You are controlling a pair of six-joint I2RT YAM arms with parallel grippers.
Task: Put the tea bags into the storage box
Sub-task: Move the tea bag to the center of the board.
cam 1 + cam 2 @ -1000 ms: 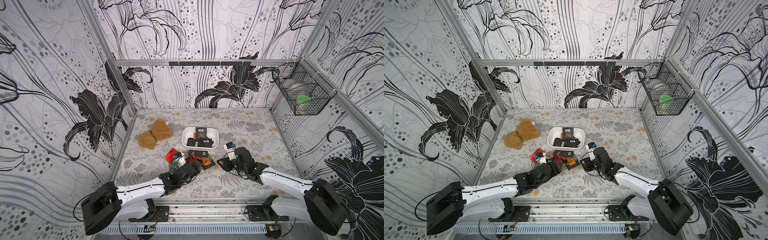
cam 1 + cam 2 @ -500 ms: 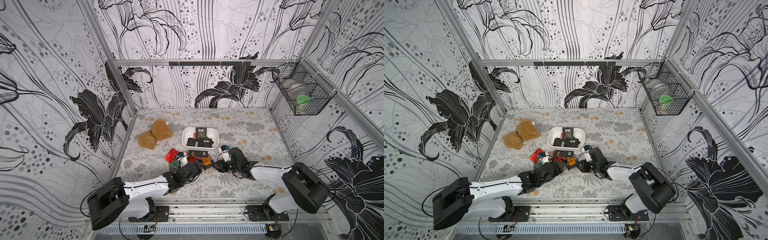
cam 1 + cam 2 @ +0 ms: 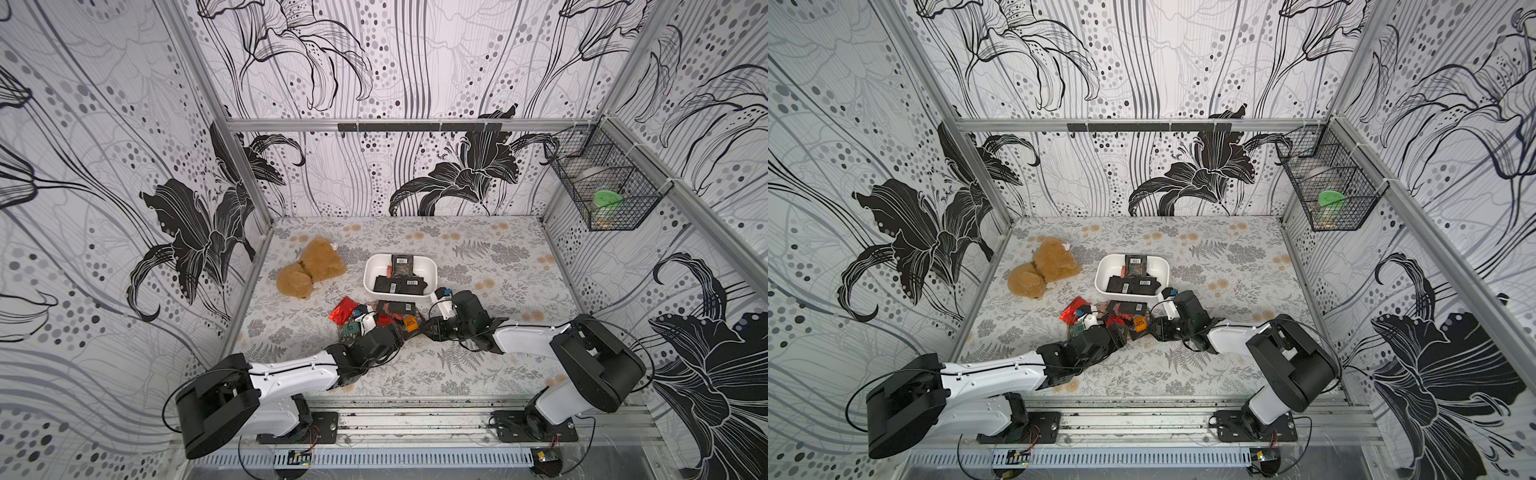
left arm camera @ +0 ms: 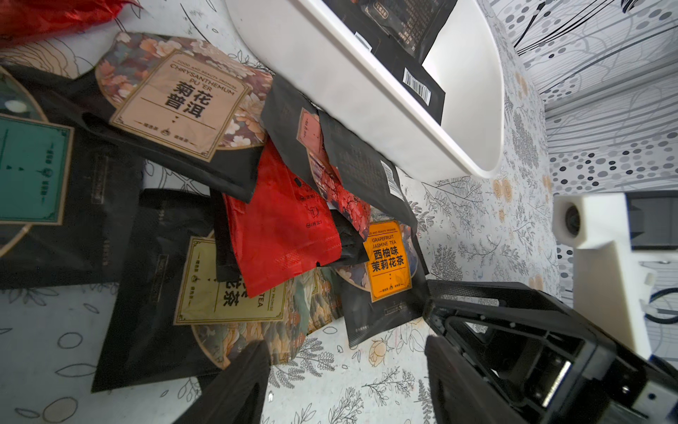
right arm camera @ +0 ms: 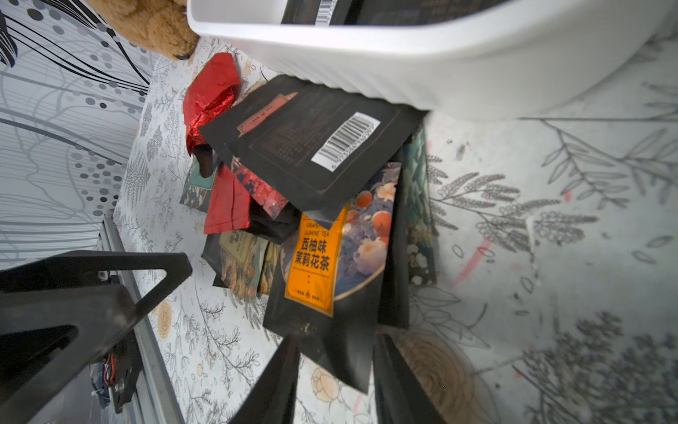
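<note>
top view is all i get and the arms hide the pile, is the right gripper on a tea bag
observer: In the right wrist view a corner of the orange-label tea bag lies between the fingers of the right gripper; pinched or not, I cannot tell.
operator: and the left gripper
observer: The left gripper is open, nothing between its fingers, beside the yellow-label tea bag.
operator: anything on the orange one
observer: A black barcode tea bag overlaps it and runs up to the storage box.

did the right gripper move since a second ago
Yes. Judged against the storage box, the right gripper has slid toward the robot's left, in to the tea bags piled in front of it.
</note>
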